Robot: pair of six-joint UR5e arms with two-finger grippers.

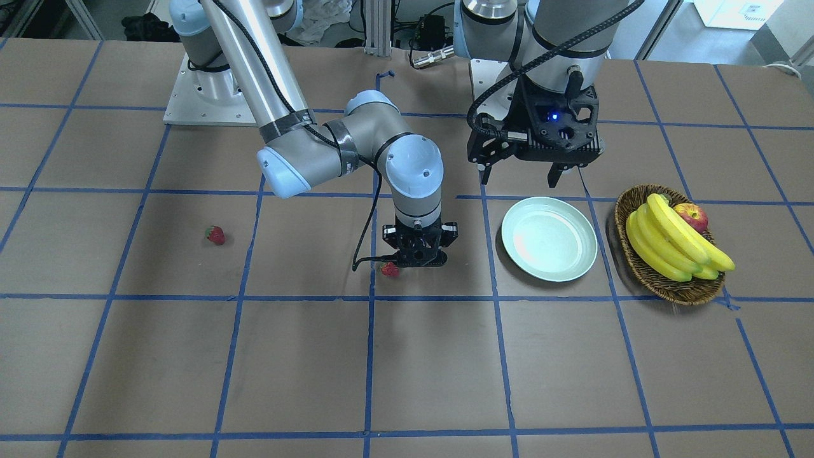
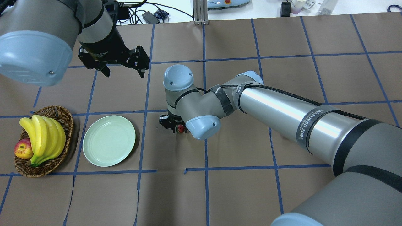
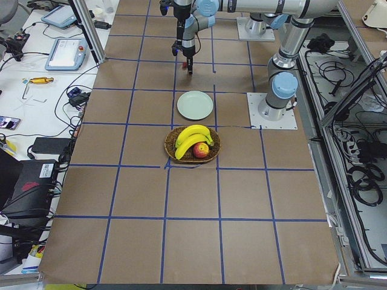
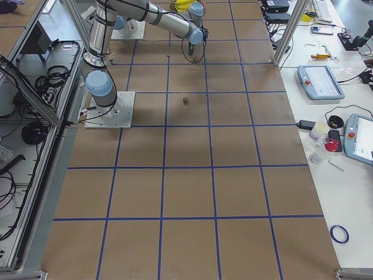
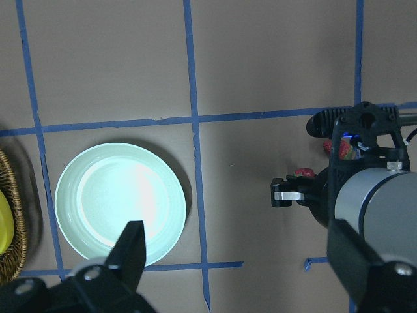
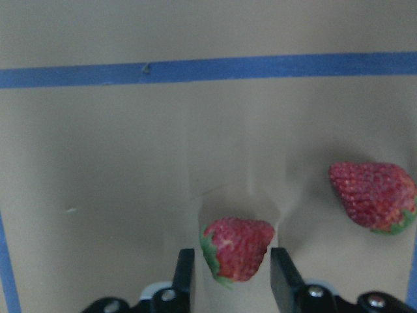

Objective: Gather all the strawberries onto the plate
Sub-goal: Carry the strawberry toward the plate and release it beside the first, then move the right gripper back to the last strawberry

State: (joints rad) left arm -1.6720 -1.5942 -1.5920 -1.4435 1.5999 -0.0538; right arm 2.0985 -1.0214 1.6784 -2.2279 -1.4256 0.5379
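The right gripper [image 1: 416,266] is down at the table [image 1: 413,369], in its middle stretch, about midway between the robot's edge and the operators' edge. In its wrist view the two fingers [image 6: 184,277] stand narrow, close against either side of the first strawberry [image 6: 236,248], which lies on the brown paper with its green cap turned toward one finger. It is not gripped, and a sliver of gap shows on the cap side. The second strawberry [image 6: 373,195] lies loose just beside it, apart from the fingers. The third strawberry [image 1: 215,235] lies alone, well off toward the table's right end. The plate [image 1: 549,238] holds nothing and sits near the right gripper on the side toward the left end. Just beyond it, nearer that end, is a wicker basket [image 1: 674,292] with bananas [image 1: 668,245] and an apple [image 1: 692,216]. The left gripper [image 1: 521,177] hangs high above the table by the plate's robot-side rim, its jaws spread wide and holding nothing.
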